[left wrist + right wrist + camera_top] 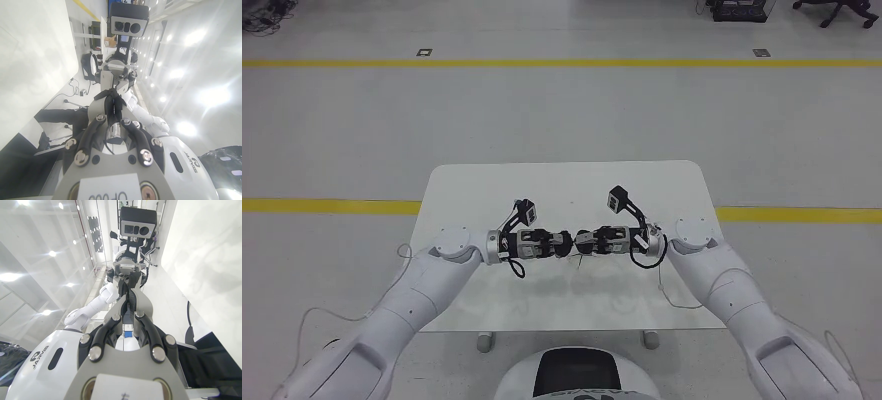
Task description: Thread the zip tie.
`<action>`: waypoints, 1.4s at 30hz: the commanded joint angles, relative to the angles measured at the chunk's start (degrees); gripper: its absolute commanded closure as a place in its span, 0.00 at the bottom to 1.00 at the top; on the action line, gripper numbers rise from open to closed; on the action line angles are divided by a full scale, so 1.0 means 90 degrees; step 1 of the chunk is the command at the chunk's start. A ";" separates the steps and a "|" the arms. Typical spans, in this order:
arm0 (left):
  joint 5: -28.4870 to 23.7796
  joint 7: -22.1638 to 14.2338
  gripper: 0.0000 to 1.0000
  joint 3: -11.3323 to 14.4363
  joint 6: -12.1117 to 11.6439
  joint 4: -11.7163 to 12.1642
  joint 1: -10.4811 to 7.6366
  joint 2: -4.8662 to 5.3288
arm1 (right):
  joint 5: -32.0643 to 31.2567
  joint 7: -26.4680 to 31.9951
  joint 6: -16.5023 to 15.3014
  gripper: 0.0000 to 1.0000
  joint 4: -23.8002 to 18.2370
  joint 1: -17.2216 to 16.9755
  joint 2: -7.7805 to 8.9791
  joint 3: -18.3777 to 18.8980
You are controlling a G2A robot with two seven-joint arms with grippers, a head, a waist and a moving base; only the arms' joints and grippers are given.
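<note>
- Firstly, the top view: above the white rounded rectangular table [542, 190], the left gripper [564, 242] and the right gripper [588, 241] stand tip to tip. They are on 1 line that runs across the table from side to side. Just under the meeting place a fine strand drops a little toward the robot. I take it for the thin dark plastic zip tie [582, 257], though it is very thin.
- Left wrist view: the black fabric-wrapped pads [109, 108] of the left gripper are pressed together. The wrapping hides what they pinch, so I cannot tell if an end of the tie is inside. The right gripper faces it directly, and the tips are touching or almost touching.
- Right wrist view: the black ribbed pads [132, 298] of the right gripper stand nearly together at the tips, with a narrow slit behind them. I cannot make out the pinched thing here.
- Judgement: the coming move turns on this 1 axis. The tie lies between the 2 tools, equally near to both. Its long axis should agree with the line of the grippers, and a small tilt of 1 wrist could make the tip miss the head.
</note>
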 commanded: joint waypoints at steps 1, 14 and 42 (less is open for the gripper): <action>0.0009 -0.0005 0.94 -0.0003 0.0004 -0.0001 0.0000 -0.0002 | 0.0001 0.0000 0.0002 1.00 -0.0002 0.0000 0.0001 0.0001; 0.0037 -0.0015 0.92 -0.0029 0.0020 -0.0018 0.0019 -0.0008 | -0.0008 -0.0021 0.0016 1.00 0.0045 0.0025 -0.0015 -0.0041; 0.0075 -0.0047 1.00 -0.0056 0.0048 0.0022 0.0021 -0.0033 | 0.0046 -0.0050 0.0065 0.00 0.0157 0.0077 -0.0051 -0.0086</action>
